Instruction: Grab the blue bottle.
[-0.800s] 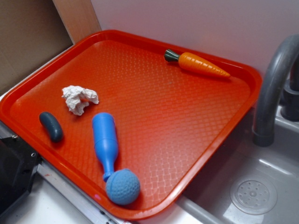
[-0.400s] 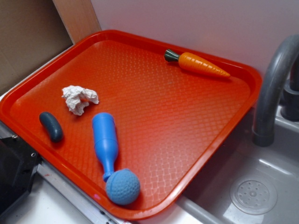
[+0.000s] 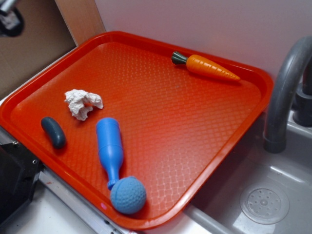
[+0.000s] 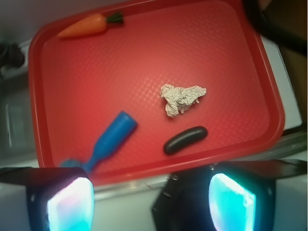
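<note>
While the spread claw (image 4: 151, 199) hovers high, the blue bottle (image 3: 109, 149) lies unlabeled.

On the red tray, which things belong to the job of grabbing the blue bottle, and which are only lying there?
Part of the job:
- blue bottle, lying flat, its neck by the ball
- hand, open, holding nothing

Only lying there:
- dimpled blue ball
- dark capsule
- crumpled paper
- toy carrot
- red tray itself

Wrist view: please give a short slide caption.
Open hand high above red tray; blue bottle lies ungrasped.
</note>
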Tool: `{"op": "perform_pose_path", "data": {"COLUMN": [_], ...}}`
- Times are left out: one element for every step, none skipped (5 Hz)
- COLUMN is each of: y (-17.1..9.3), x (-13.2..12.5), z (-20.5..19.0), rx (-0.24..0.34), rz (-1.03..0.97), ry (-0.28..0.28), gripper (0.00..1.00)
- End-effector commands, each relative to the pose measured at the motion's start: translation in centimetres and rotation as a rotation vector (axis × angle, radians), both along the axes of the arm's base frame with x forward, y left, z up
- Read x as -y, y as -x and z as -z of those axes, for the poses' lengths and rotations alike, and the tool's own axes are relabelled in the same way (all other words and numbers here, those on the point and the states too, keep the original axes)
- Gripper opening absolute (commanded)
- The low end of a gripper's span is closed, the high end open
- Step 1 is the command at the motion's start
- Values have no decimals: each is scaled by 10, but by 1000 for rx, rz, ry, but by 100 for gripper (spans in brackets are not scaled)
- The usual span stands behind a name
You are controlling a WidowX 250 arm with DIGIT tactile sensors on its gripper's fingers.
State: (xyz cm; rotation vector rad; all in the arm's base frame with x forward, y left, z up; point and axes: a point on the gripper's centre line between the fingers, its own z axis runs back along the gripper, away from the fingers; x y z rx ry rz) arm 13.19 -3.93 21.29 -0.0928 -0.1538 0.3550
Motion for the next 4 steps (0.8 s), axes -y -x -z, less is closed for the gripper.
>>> {"op": "perform_pose_path", "data": {"y": [-29, -35, -38, -41], "x": [40, 51, 58, 62], "z": [60, 85, 115, 137], "rx": [-12, -33, -36, -60], "rz": [-288, -309, -303, -293], "ry": [116, 127, 64, 52], "gripper": [100, 100, 100, 100]}}
